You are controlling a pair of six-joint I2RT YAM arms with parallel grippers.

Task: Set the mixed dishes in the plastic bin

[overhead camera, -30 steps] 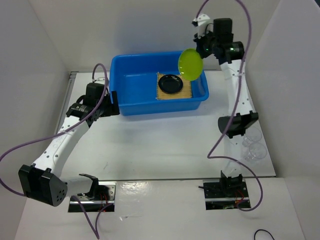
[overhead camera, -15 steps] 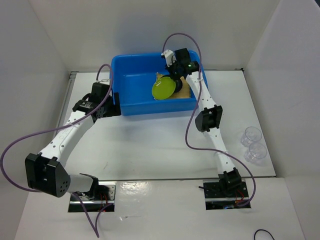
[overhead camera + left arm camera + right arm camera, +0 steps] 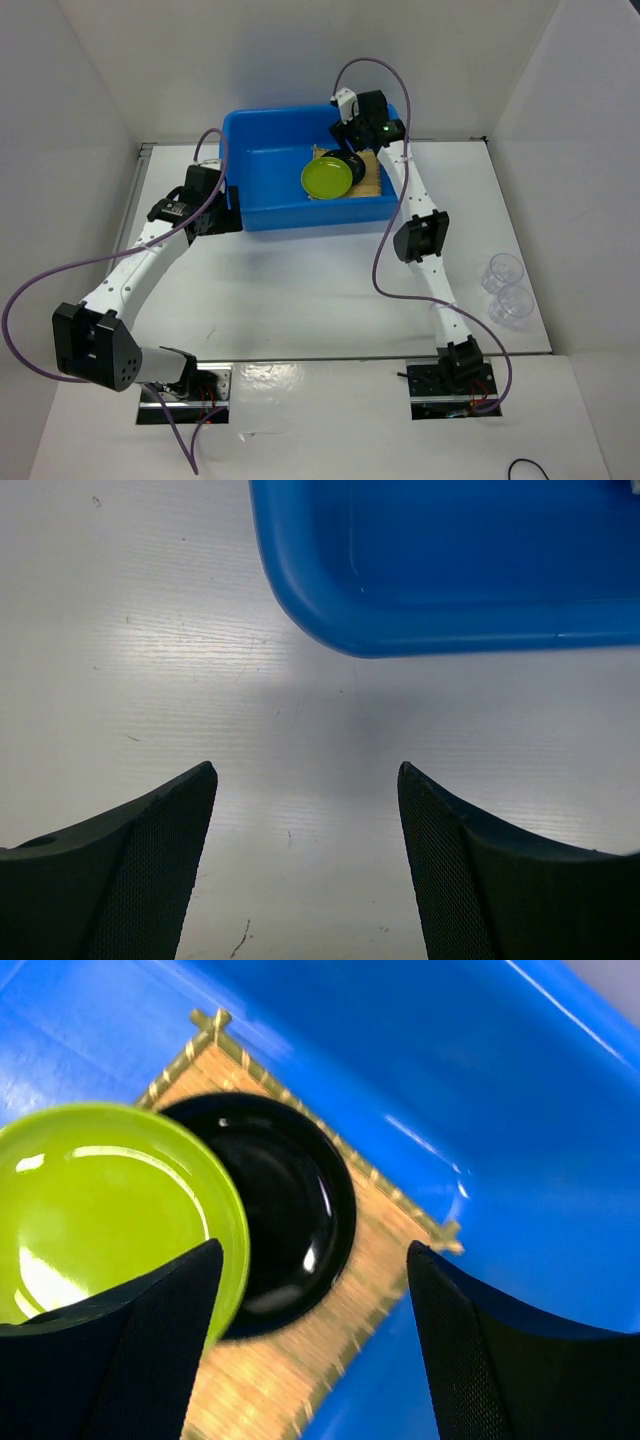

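Note:
The blue plastic bin [image 3: 262,175] [image 3: 500,1100] stands at the back of the table. Inside it lies the tan bamboo mat [image 3: 373,181] [image 3: 265,1375] with the black plate [image 3: 354,161] [image 3: 295,1210] on it. The lime-green plate [image 3: 327,178] [image 3: 100,1195] rests in the bin, overlapping the black plate's left side. My right gripper [image 3: 347,148] [image 3: 312,1250] hovers open over these dishes, holding nothing. Two clear cups [image 3: 503,270] [image 3: 515,305] stand on the table at the right. My left gripper [image 3: 224,206] [image 3: 305,770] is open above bare table beside the bin's [image 3: 450,570] near-left corner.
White walls close in the table on the left, back and right. The right arm's elbow [image 3: 421,236] hangs over the table just in front of the bin. Purple cables loop from both arms.
My right arm swung from the back right down into the bin with the green plate and opened. The plate now lies free in the bin. The left arm barely shifted.

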